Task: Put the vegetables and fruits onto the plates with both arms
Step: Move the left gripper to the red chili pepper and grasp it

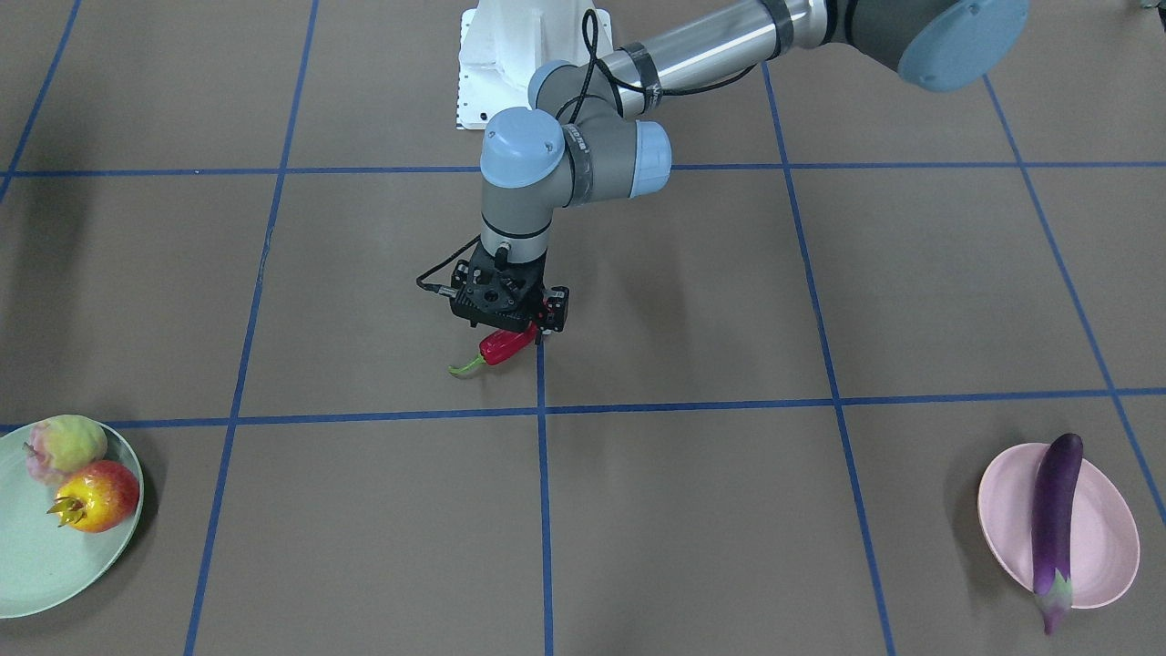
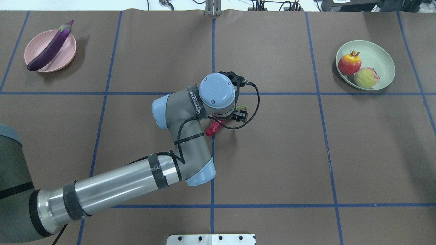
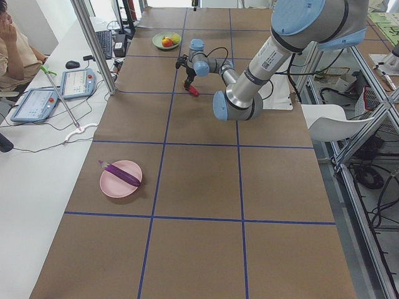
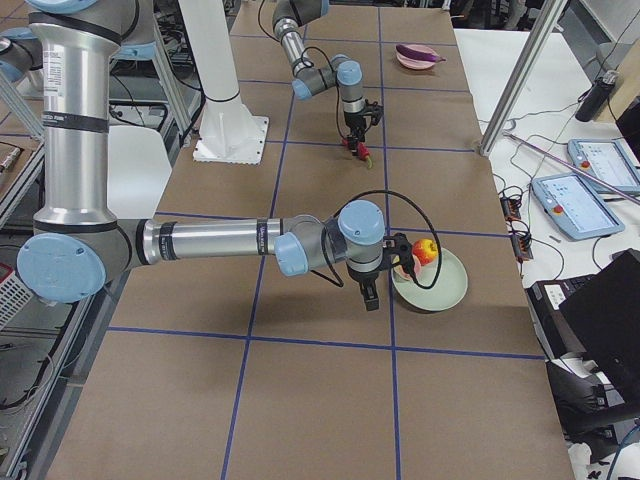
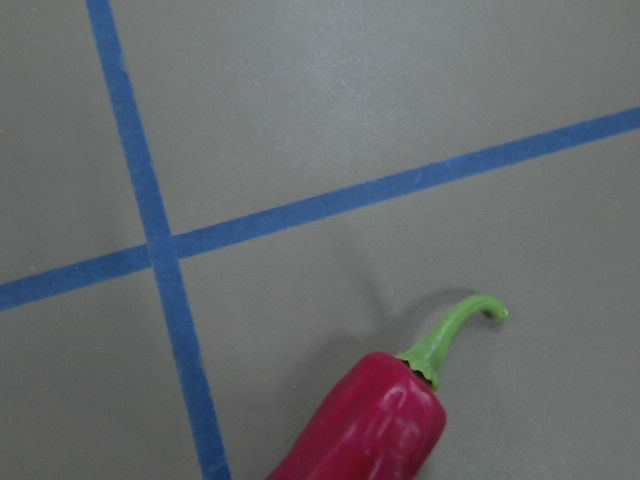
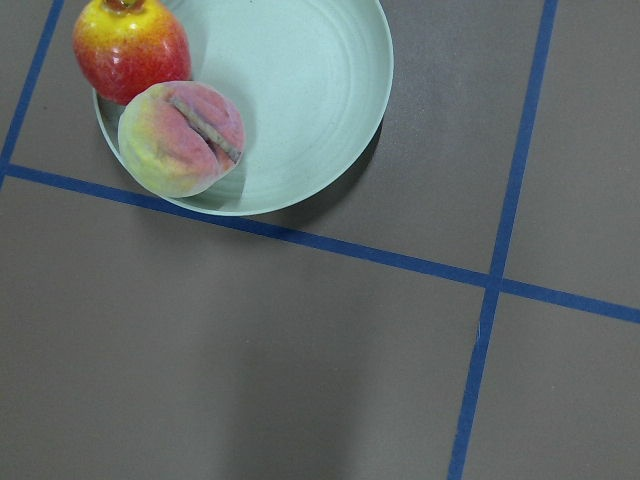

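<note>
My left gripper [image 1: 516,333] points down at the middle of the table. It is closing on the red chili pepper [image 1: 499,347], whose green stem sticks out toward the operators' side. The chili fills the bottom of the left wrist view [image 5: 370,430]. The purple eggplant [image 2: 49,51] lies across the pink plate [image 2: 66,56]. The peach [image 2: 365,77] and the pomegranate [image 2: 349,64] sit on the mint green plate [image 2: 381,58]. My right gripper [image 4: 370,292] shows clearly only in the exterior right view, beside that plate, and I cannot tell if it is open.
The white base block [image 1: 510,55] stands at the robot's edge of the table. Blue tape lines [image 2: 213,51] divide the brown tabletop. A seated operator [image 3: 12,43], tablets and a slanted metal post [image 3: 93,43] are beyond the table's far side.
</note>
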`<state>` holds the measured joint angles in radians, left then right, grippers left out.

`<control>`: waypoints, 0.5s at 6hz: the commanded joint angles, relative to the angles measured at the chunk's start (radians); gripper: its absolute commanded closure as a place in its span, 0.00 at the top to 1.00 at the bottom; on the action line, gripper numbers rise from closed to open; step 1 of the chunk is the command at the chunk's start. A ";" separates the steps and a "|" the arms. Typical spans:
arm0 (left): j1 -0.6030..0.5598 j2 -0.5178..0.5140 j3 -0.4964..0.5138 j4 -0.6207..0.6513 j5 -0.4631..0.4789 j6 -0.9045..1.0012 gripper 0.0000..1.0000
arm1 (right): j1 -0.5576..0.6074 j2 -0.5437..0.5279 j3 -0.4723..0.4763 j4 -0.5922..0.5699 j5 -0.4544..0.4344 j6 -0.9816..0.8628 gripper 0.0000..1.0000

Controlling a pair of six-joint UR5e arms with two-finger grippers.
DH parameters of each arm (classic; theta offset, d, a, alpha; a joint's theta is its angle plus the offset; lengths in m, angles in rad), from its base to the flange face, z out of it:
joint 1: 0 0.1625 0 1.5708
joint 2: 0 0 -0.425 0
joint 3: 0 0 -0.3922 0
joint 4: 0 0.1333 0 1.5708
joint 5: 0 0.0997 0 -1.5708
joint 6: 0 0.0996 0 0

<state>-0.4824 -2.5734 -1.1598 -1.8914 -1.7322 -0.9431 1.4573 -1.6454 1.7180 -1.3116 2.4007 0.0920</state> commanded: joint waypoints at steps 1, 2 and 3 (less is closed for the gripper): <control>-0.012 -0.005 0.017 0.000 0.010 0.035 0.72 | 0.000 0.001 0.000 0.000 0.000 0.000 1.00; -0.013 -0.007 0.016 0.011 0.003 0.032 0.24 | 0.000 0.004 0.000 0.000 0.000 0.000 1.00; -0.016 -0.007 0.012 0.012 -0.001 0.032 0.00 | 0.000 0.003 0.003 0.000 0.000 0.000 1.00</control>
<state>-0.4958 -2.5797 -1.1454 -1.8826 -1.7291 -0.9114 1.4573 -1.6427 1.7193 -1.3115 2.4007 0.0920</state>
